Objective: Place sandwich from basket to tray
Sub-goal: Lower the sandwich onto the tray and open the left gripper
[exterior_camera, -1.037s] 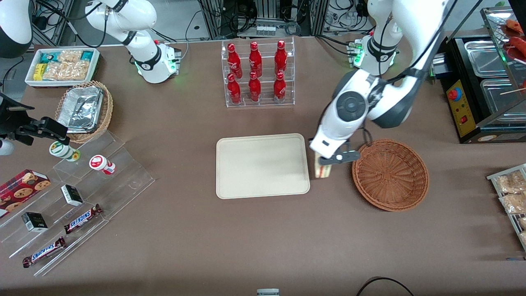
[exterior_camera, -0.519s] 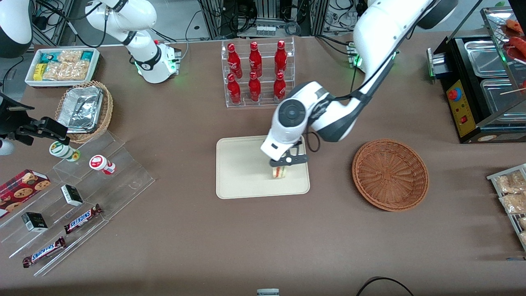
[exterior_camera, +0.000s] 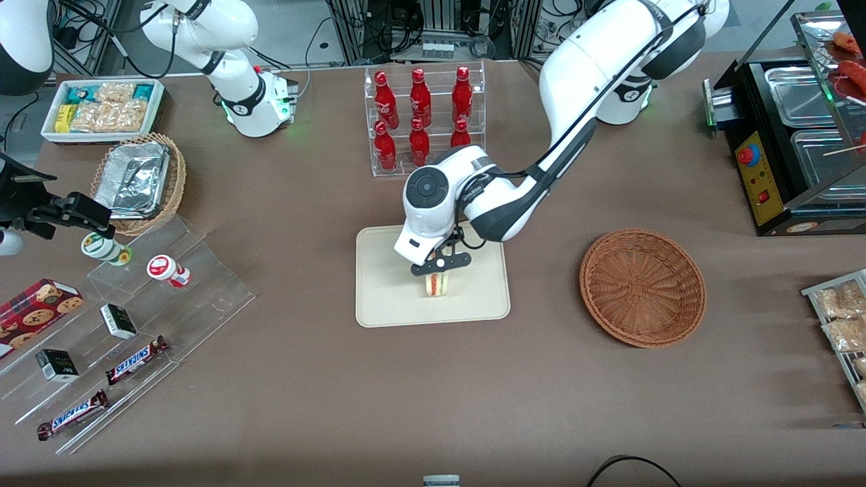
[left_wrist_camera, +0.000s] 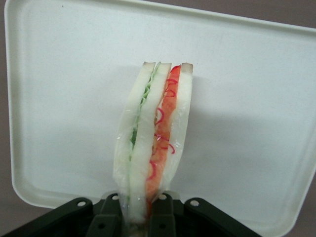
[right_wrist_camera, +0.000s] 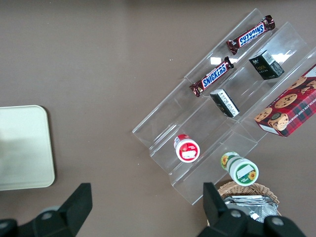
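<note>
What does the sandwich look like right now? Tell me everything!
The sandwich is a thin wedge of pale bread slices with green shreds in one layer and red filling in the other, under what looks like clear wrap. The gripper is shut on one end of it and holds it on edge over the cream tray, cut edge facing the front camera. Whether it touches the tray cannot be told.

Your gripper (exterior_camera: 438, 269) grips the sandwich (exterior_camera: 437, 284) over the tray (exterior_camera: 385, 297), bare all round; bottle rack (exterior_camera: 425, 122) stands farther off, basket (exterior_camera: 641, 287) well apart.
</note>
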Tool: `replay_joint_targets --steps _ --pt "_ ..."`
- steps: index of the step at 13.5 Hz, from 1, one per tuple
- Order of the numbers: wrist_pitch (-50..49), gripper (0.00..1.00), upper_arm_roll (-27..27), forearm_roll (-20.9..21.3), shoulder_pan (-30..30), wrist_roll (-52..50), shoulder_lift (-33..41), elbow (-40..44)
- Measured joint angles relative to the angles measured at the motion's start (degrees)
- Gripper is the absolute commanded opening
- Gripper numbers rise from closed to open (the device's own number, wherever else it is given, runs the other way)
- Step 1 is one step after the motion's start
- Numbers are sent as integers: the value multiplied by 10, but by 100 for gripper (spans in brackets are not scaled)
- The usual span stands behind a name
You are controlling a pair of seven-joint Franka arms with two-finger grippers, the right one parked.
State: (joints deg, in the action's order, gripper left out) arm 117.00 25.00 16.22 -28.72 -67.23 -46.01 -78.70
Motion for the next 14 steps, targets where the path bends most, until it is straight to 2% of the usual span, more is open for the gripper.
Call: replay_joint_targets --steps 10,11,12,14 --pt "-20 0 -13 0 -15 -25 -37 37" --pt "-20 27 -13 0 -15 -27 -40 39" --pt "-20 99 -13 0 -16 -28 -42 40" --pt "-19 100 -13 0 -16 -31 -43 41"
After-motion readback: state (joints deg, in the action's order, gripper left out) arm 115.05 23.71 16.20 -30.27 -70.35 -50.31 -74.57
